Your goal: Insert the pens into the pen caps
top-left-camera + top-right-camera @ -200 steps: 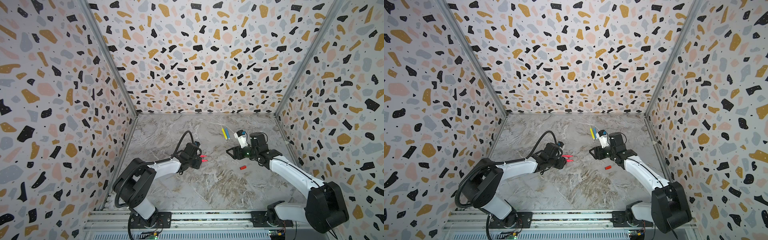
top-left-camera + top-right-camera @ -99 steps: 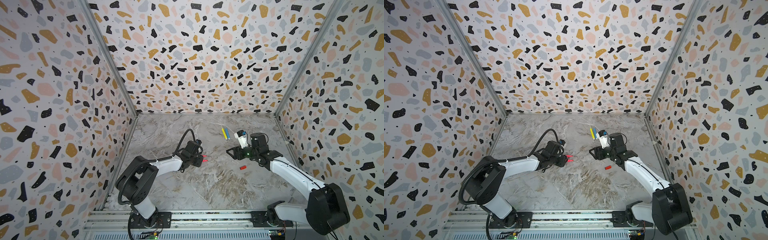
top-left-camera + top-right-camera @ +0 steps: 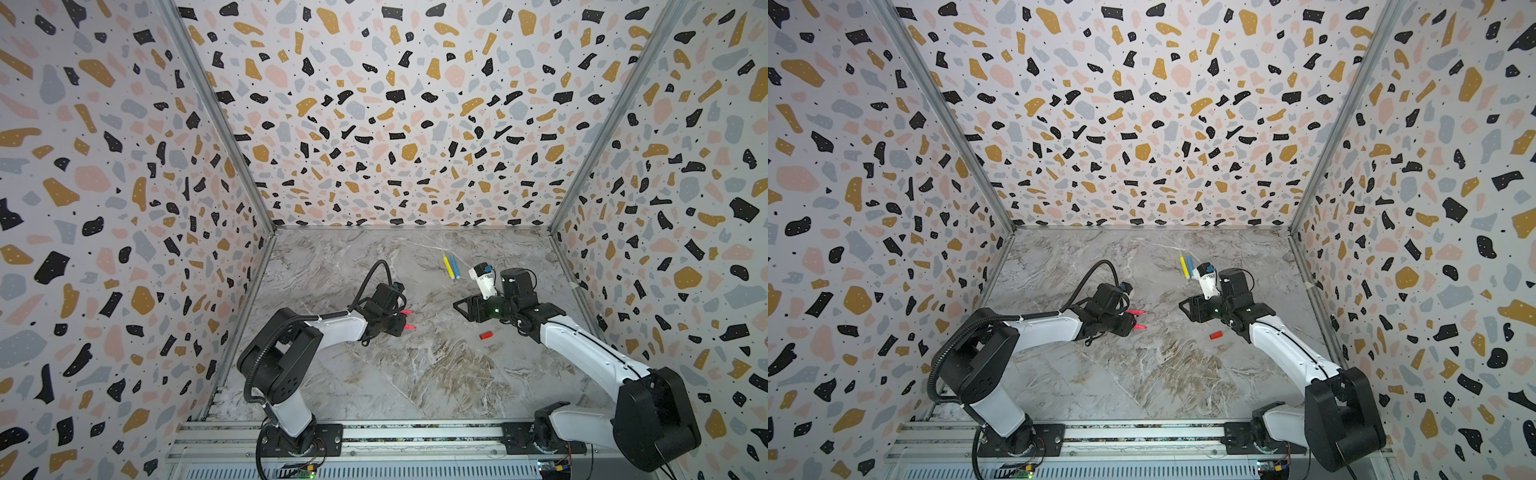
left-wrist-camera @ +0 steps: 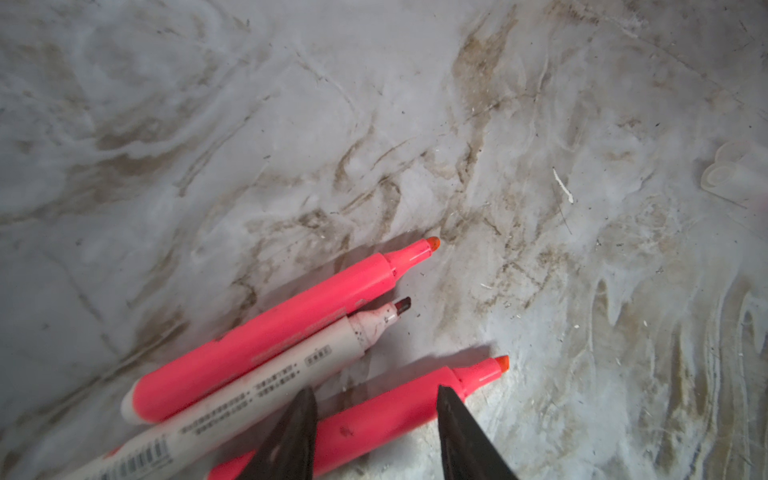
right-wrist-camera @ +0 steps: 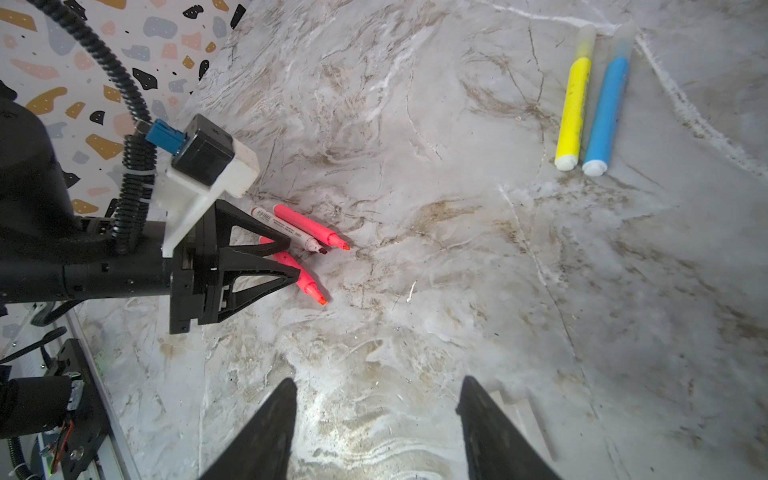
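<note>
Straddling the lower neon-pink pen [image 4: 395, 411] at the bottom centre of the left wrist view, the left gripper [image 4: 374, 388] has its jaws parted on either side of the barrel; contact is not discernible, and the pen lies on the table [image 4: 374, 124]. Just above lie the white pen [image 4: 291, 370] and a second pink pen [image 4: 270, 328], touching each other. The barrel runs obliquely to the closing line, so a sound grasp probably calls for a wrist turn, then closure mid-barrel, clear of the white pen. The right gripper [image 5: 379, 380], unclenched and empty, hovers over bare marble. The red cap [image 3: 486, 334] lies right of centre in a top view. The yellow pen [image 5: 574, 108] and the blue pen [image 5: 606, 112] lie upper right in the right wrist view.
</note>
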`<state>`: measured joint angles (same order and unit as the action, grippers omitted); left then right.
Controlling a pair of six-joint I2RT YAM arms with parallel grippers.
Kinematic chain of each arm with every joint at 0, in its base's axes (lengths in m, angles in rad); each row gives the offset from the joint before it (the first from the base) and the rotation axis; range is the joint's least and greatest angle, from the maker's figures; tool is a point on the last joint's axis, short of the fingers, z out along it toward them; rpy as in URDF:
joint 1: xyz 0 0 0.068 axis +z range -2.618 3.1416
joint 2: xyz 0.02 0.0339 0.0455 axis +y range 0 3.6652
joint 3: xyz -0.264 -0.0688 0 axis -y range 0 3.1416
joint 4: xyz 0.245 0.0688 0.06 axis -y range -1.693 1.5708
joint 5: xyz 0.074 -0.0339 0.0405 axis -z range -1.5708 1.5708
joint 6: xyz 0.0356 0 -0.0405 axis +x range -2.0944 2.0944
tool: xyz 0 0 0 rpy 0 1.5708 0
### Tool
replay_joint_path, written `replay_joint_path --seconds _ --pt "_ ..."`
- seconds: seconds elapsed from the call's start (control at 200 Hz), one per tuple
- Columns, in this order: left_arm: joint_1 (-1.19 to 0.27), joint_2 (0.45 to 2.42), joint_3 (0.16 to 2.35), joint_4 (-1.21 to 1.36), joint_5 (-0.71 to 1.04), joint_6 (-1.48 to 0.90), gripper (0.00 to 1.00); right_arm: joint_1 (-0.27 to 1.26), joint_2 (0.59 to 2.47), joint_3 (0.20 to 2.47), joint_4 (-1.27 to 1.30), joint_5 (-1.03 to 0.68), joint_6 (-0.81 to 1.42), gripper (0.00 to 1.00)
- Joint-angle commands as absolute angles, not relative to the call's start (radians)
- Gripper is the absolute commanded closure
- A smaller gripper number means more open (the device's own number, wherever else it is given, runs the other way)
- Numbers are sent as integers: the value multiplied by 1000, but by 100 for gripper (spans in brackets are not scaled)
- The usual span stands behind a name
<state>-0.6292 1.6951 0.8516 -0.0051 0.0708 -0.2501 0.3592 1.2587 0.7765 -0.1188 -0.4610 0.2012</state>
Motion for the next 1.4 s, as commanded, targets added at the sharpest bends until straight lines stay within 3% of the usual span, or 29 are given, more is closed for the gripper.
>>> replay_joint_path --seconds 0.0,0.766,1.397 --pt "-627 1690 836 13 89 -257 53 355 1217 773 -113 -474 211 37" --pt "-667 1560 704 11 71 -346 52 353 1179 773 -126 -474 216 38" --pt "-668 1453 687 -9 78 -242 48 353 1105 749 -120 -492 220 32"
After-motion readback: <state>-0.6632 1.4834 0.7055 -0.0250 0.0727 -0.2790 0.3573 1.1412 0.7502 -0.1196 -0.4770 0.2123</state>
